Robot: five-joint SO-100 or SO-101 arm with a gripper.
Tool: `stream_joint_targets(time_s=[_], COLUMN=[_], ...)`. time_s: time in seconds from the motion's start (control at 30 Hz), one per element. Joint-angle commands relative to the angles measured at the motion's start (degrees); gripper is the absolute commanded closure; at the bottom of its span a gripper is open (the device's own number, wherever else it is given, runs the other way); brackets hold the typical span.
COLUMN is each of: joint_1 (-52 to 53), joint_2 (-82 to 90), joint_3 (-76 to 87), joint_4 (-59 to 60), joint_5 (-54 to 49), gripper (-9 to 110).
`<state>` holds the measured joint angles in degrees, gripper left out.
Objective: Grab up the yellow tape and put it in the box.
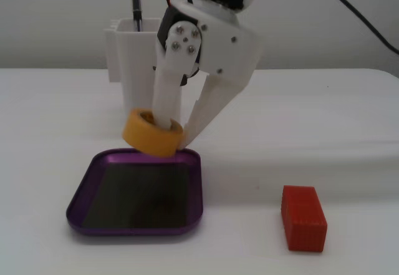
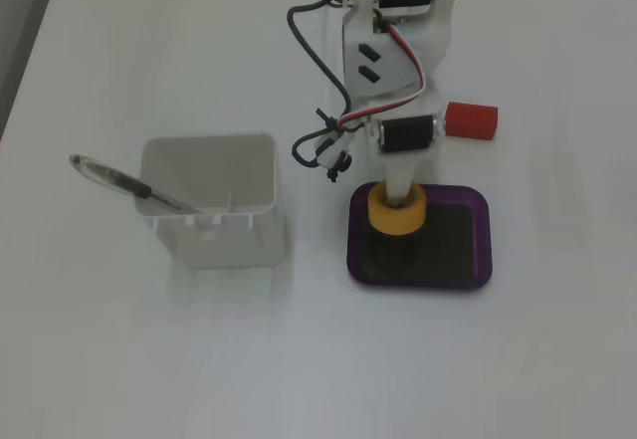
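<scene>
The yellow tape (image 1: 151,134) (image 2: 397,211) is a thick yellow-orange roll, held tilted in the air just above the far edge of the box (image 1: 81,194) (image 2: 480,222), a shallow purple tray with a dark floor. My white gripper (image 1: 174,131) (image 2: 398,196) is shut on the tape, with one finger through the roll's hollow centre and the other against its outer wall. In the top-down fixed view the tape hangs over the tray's left part, near its upper rim.
A tall white square container (image 1: 149,69) (image 2: 213,200) holding a pen (image 2: 129,185) stands behind the tray. A red ribbed block (image 1: 303,217) (image 2: 470,119) lies on the white table to the side. The arm's cables (image 2: 328,140) hang beside the gripper.
</scene>
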<state>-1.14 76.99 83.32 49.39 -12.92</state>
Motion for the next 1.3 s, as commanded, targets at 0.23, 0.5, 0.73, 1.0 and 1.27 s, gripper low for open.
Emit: stream_joint_targets(time_s=[0.23,0.5,0.73,1.0,1.27], joint_1=[0.2,0.0,-0.7,0.1,0.1], joint_2=[-1.0,4.1,20.6,41.3,60.8], joint_3=[-2.5,-11.4,-19.5,-9.6,20.0], joint_4=[1.3,16.6,30.4,43.1,39.8], joint_5=[0.3,0.4,0.3,0.8,0.8], gripper=[92,88,88,88,88])
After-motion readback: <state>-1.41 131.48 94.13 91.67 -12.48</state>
